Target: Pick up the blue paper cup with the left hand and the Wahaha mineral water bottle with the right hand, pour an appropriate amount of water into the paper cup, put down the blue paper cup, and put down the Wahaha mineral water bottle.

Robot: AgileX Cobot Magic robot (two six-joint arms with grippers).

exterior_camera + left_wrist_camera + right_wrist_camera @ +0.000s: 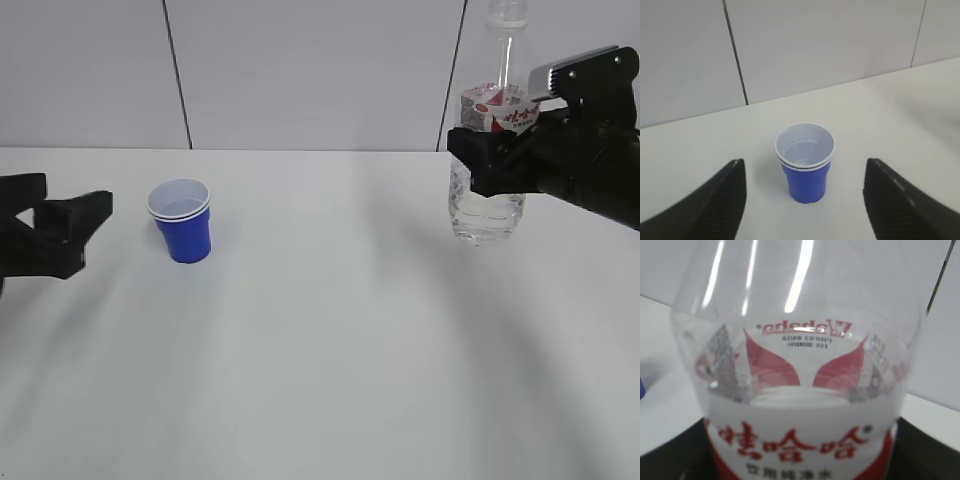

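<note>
The blue paper cup point(181, 225) stands upright on the white table, left of centre; in the left wrist view the cup point(805, 163) sits ahead of and between the jaws, untouched, with some water in it. My left gripper point(60, 232) is open, to the left of the cup and apart from it. My right gripper point(490, 160) is shut on the Wahaha mineral water bottle point(490, 215), held upright at the right; whether its base rests on the table I cannot tell. The bottle point(800, 390) fills the right wrist view, label facing the camera.
The white table point(330, 330) stretches across the view. A grey panelled wall point(300, 70) with dark seams stands behind it.
</note>
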